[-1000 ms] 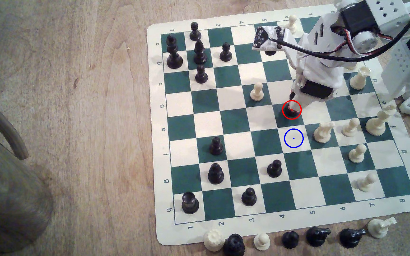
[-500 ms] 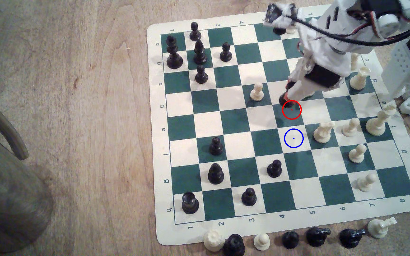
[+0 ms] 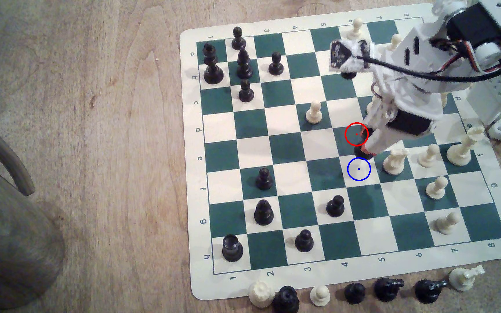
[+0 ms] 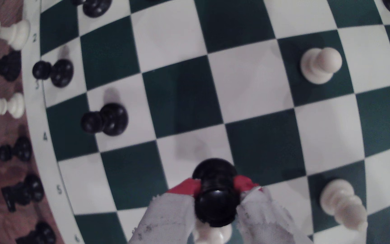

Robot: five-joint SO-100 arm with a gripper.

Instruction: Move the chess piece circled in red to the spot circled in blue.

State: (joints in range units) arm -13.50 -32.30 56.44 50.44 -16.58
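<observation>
The chess piece, a glossy black rook-like piece, is held between the red ring and the spot, a cream square with a blue ring and centre dot. My gripper is shut on its upper body and comes down from the exterior view's right. In the wrist view the red-tipped fingers squeeze the chess piece from both sides. Its round base hangs over a cream square, apparently a little off the board. The red-ringed dark green square is bare.
A white knight stands one square to the exterior view's right of the spot, with white pawns beyond it. A white pawn and a black pawn stand nearby. Captured pieces lie along the board's near edge.
My gripper closed on the piece at the red-ringed square, lifted it up and away, and has now carried it toward the blue ring.
</observation>
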